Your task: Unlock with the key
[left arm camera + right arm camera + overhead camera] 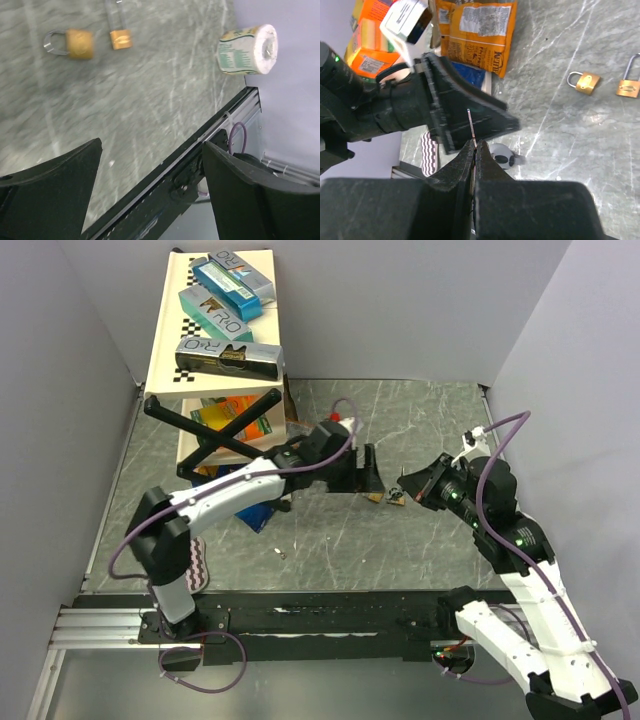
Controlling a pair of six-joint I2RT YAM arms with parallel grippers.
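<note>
My right gripper (475, 145) is shut on the key (471, 125). Its thin blade shows edge-on, sticking out past the fingertips, and a grey key piece (502, 159) hangs on the ring beside them. Two brass padlocks (585, 82) (628, 86) with silver shackles lie on the table to the right of the gripper. In the left wrist view the same padlocks (80, 44) (121, 39) lie flat, far ahead of my left gripper (150, 145), which is open and empty. In the top view the left gripper (368, 472) and the right gripper (405, 486) face each other at mid-table, with a padlock (374, 497) just below them.
A tilted cream shelf (165, 330) with boxes stands at the back left, with snack bags (477, 30) under it. A striped cloth (205, 565) and a tiny pale silver bit (281, 553) lie nearer me. A paper roll (247, 42) lies by the black rail (200, 145).
</note>
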